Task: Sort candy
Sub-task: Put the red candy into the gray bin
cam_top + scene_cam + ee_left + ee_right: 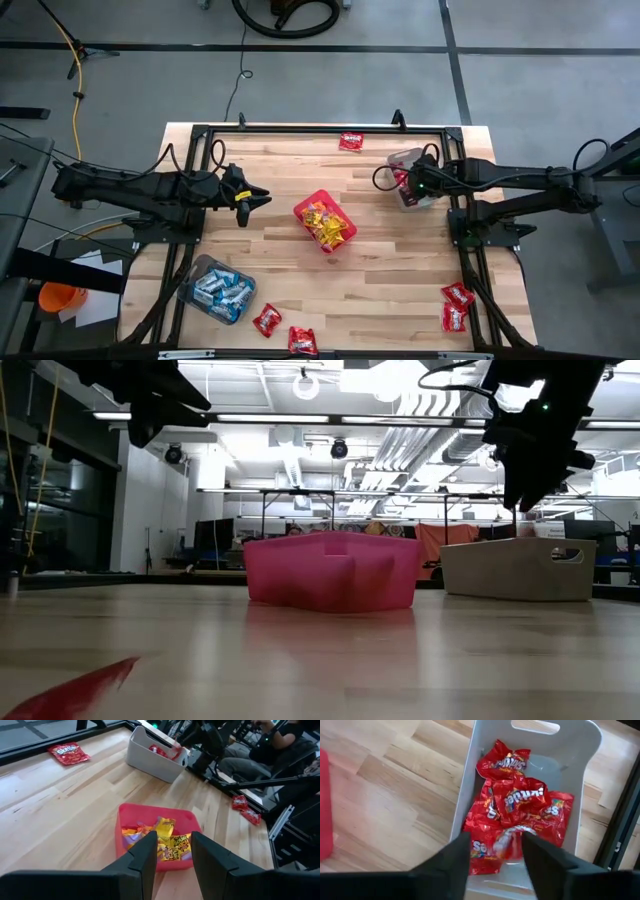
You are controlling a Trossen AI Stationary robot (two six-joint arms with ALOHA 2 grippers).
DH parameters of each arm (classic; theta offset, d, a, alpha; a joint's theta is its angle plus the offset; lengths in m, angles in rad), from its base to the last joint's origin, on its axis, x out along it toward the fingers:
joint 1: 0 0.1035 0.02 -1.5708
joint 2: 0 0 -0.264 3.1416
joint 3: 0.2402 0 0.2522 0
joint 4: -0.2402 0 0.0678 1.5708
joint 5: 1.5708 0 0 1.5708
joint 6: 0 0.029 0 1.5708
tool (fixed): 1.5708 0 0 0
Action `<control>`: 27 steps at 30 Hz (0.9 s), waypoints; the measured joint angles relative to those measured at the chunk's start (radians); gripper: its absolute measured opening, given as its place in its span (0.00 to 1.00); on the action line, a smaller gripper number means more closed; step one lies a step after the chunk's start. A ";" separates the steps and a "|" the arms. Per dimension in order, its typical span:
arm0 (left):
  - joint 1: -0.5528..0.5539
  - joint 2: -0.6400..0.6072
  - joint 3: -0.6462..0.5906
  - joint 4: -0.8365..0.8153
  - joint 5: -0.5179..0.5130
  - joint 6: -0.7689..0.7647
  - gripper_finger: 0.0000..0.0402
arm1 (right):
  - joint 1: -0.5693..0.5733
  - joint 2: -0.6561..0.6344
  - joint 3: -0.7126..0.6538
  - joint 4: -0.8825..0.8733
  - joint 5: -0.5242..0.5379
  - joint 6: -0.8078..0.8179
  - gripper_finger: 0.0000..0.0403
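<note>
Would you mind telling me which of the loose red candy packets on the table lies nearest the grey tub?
The lone red packet by the far table edge, just left of the grey tub; the other loose red ones lie along the near edge.

I see a pale wood-plank table (400,270) carrying a red square plastic bin (325,221) at centre, a grey tub (406,178) far right, a clear tub (216,289) near left, and loose shiny red packets (457,305).
</note>
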 joint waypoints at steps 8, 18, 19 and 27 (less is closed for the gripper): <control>0.000 0.001 0.000 0.022 0.016 -0.042 0.26 | 0.000 -0.002 0.001 0.018 -0.048 -0.037 0.59; -0.215 0.286 0.282 -0.072 0.128 0.189 0.25 | 0.066 -0.002 0.002 0.274 -0.173 -0.142 0.59; -0.248 0.339 0.337 -0.133 0.140 0.221 0.25 | 0.070 -0.002 0.002 0.288 -0.173 -0.155 0.59; -0.488 0.684 0.643 -0.493 0.242 0.331 0.25 | 0.068 -0.002 0.002 0.299 -0.172 -0.253 0.59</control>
